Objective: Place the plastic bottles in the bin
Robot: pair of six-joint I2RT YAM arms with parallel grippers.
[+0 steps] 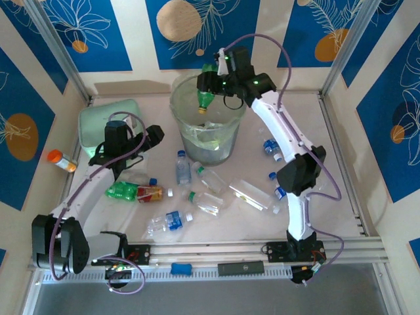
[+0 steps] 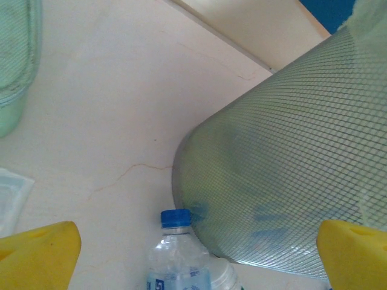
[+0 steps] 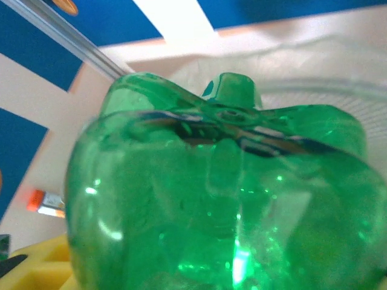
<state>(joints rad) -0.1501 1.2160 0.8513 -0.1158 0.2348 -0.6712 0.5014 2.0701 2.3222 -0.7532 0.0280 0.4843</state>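
Note:
My right gripper is shut on a green plastic bottle, held cap-down over the mouth of the bin. In the right wrist view the green bottle hides most of the jaws, and one yellow finger shows at the lower left. My left gripper stands open just left of the bin. On the table beyond its yellow pads lies a clear blue-capped bottle, its cap against the bin's mesh wall. Several more bottles lie on the table in front of the bin.
A mint green case lies at the back left, behind my left arm. An orange-capped vial rests by the left wall. A green bottle and a red-orange labelled one lie under the left arm. Small bottles lie near the right arm.

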